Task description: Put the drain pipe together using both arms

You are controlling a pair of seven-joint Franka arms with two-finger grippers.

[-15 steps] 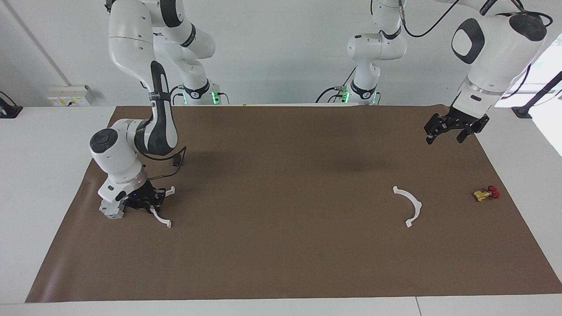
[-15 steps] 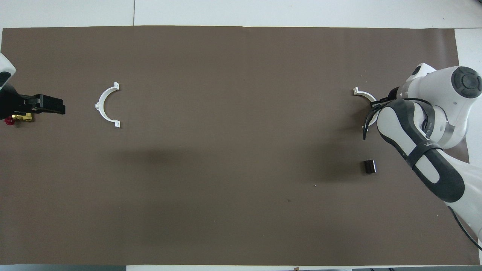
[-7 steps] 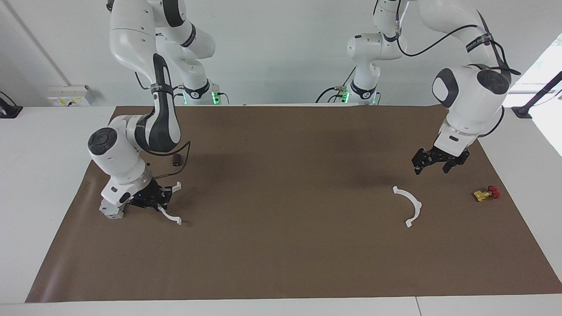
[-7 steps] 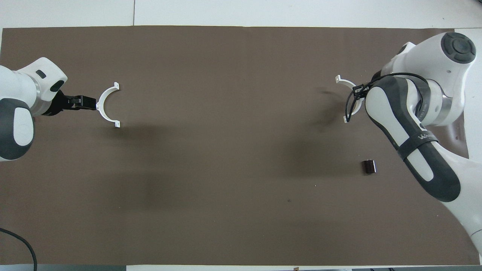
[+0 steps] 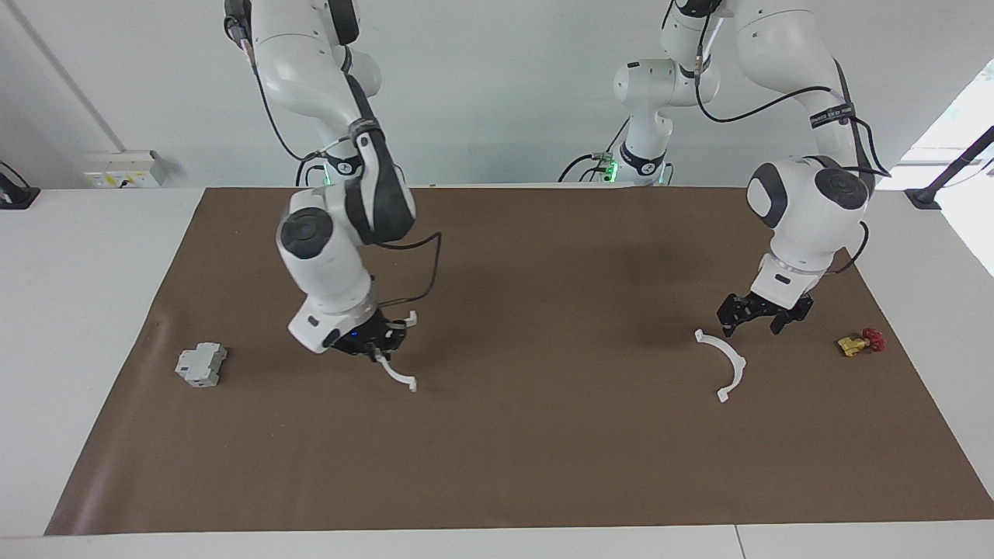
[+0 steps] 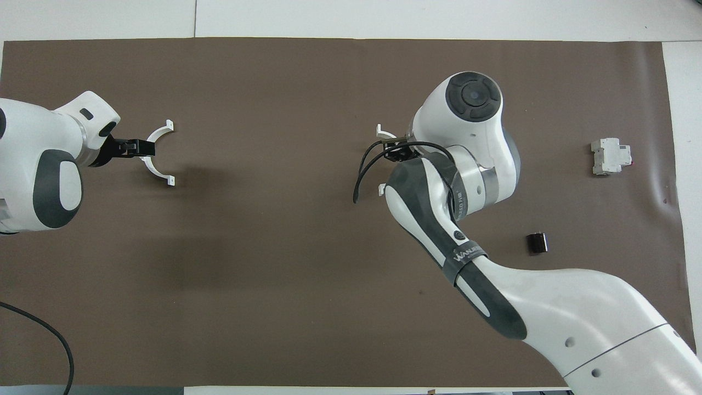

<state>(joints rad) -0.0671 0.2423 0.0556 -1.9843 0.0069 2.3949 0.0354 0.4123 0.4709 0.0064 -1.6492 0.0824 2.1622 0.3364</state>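
the right gripper [image 5: 378,342], clamped on one half-ring [image 5: 396,373] above mid-mat, may let it twist, while the left gripper [image 5: 752,317], jaws spread, hovers over the other half-ring [image 5: 726,365] lying near the left arm's end and may nudge it.

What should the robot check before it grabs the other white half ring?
1. Right gripper shut on the held half ring: ok.
2. Held half ring lifted clear of the mat: cannot tell.
3. Left gripper open: ok.
4. Left gripper lined up over the lying half ring: ok.
5. Left gripper down around the lying half ring: not ok, it hangs above.
6. Brass valve apart from the lying half ring: ok.
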